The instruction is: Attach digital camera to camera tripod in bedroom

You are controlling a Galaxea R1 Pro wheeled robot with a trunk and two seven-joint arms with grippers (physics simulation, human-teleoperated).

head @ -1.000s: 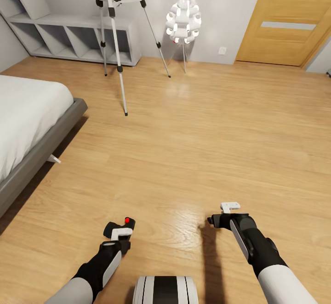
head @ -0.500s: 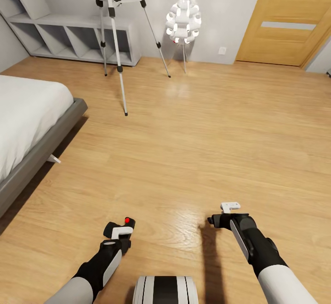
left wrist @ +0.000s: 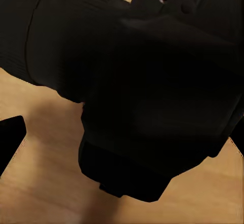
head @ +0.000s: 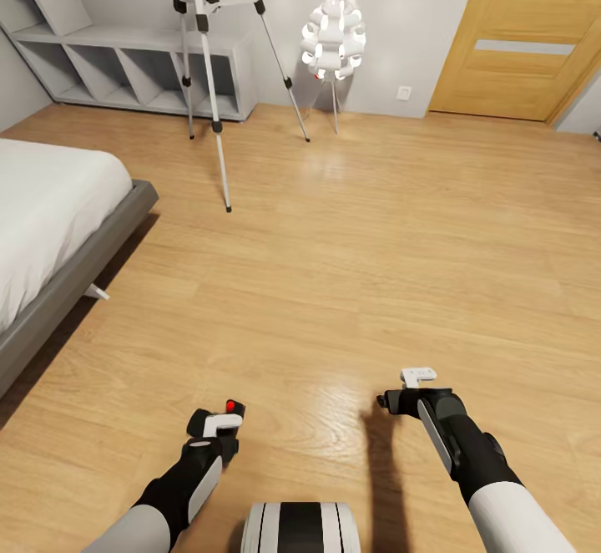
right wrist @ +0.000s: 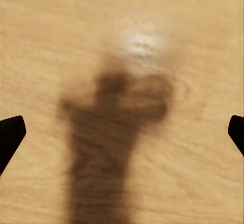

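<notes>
Head view, from the left: we see the white bed [head: 42, 219] on its grey frame at the edge of the wooden floor [head: 351, 269]. Behind it a grey cubby shelf [head: 125, 64] stands against the wall — its open compartments look bare from here. In front of the shelf stands the camera tripod [head: 209, 52], its silver-white legs spread on the floor, its head cut off by the frame's top edge. Just to its right glows a white petal-shaped floor lamp [head: 334, 39], and further right a wooden door [head: 522, 35] stands shut.

Low down, our left gripper [head: 219, 416] is closed around the digital camera [head: 227, 409], the red button facing up, well apart from the tripod. In the left wrist view the black camera body [left wrist: 142, 92] sits between the fingers. Our right gripper [head: 417, 382] hangs over the bare floor — in the right wrist view its fingertips [right wrist: 11, 135] stand wide apart with nothing between them, above the arm's shadow [right wrist: 117, 142] on the boards.
</notes>
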